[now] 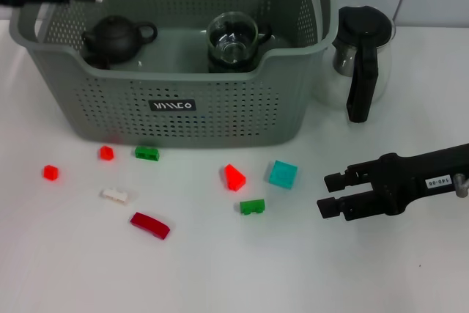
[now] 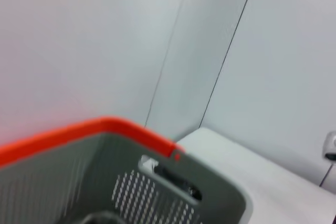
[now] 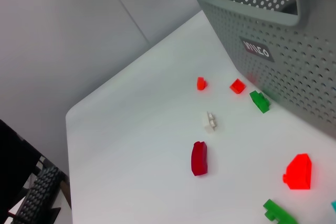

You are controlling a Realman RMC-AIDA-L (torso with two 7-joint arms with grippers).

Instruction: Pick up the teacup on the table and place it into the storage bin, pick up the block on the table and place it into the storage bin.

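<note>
Fingers of right gripper (image 1: 331, 193) apart, empty; only head view shows teapot (image 1: 113, 37) in storage bin (image 1: 220, 100).

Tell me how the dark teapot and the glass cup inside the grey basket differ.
The dark teapot is opaque black; the glass cup is see-through. The teapot is round-bodied with a lid knob on top, while the cup is open-topped. The teapot sits in the storage bin's left half, the cup towards its middle-right. Both stand upright inside the bin.

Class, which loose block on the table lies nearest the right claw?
The teal block, the only teal one; it lies closer to the right claw than the green block.
</note>
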